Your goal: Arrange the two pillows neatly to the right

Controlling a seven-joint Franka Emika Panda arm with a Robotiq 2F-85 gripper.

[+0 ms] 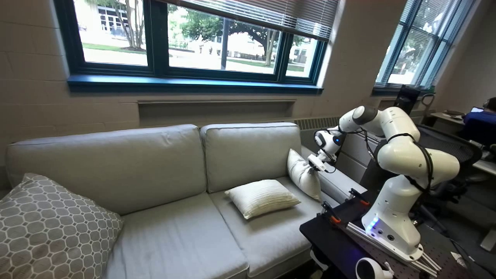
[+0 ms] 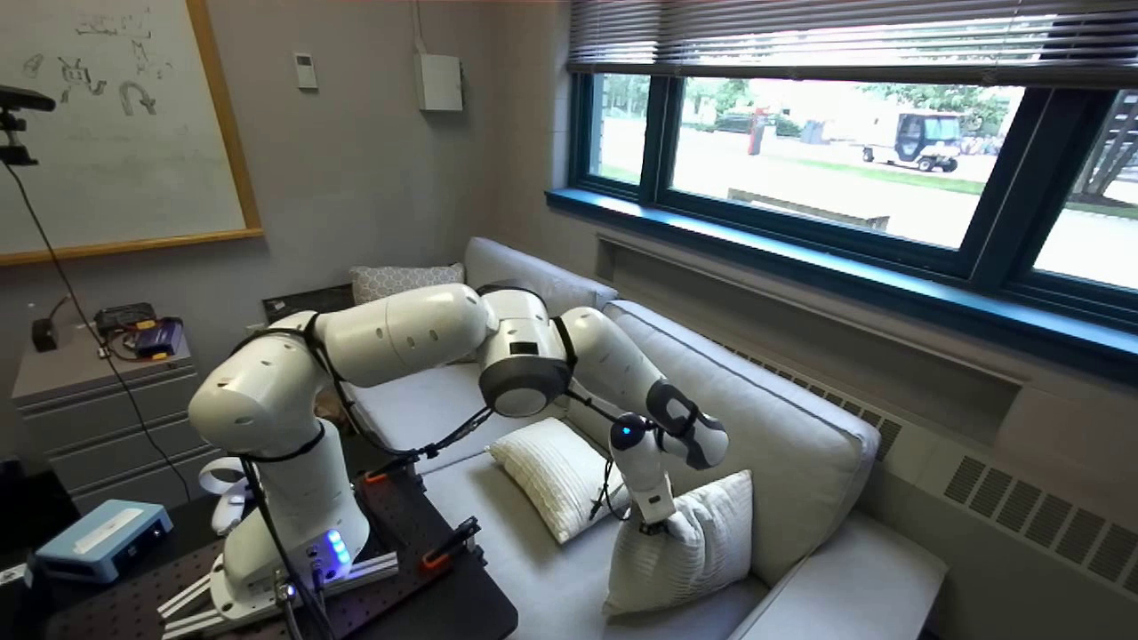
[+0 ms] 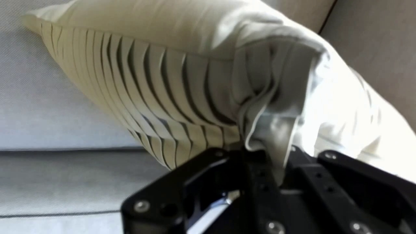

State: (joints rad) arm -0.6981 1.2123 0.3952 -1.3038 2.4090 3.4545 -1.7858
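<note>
A pinch of pleats, and plenty of squash to manage

The standing pillow [image 1: 302,176], right of centre in an exterior view, leans on its edge in the corner of the sofa [image 1: 182,221], beside the sofa arm [image 1: 339,185]. And the gripper [image 3: 275,157] has it! Lower right of centre in the wrist view, the jaws are nearly together, a fold of cloth nipped between them. Just look at those creases around the pinch! I'd call this a light, squashy thing, hard to damage but floppy: hung from one small pinch, it's likely to sag and swing. The cloth looks dull rather than shiny, so little slip expected, yet a shallow nip could peel free under a hard tug. A deeper bite, edge and stuffing together, would probably steer it better.

Just to its left lies the flat pillow [image 1: 262,198], ribbed and low. No upright rim to grab there; a corner looks the best handle, and the plump middle the worst, I'd judge.

Out wide, lower left of the frame, the patterned cushion [image 1: 58,228] sits well apart, and the window [image 1: 195,46] stretches along the top.
</note>
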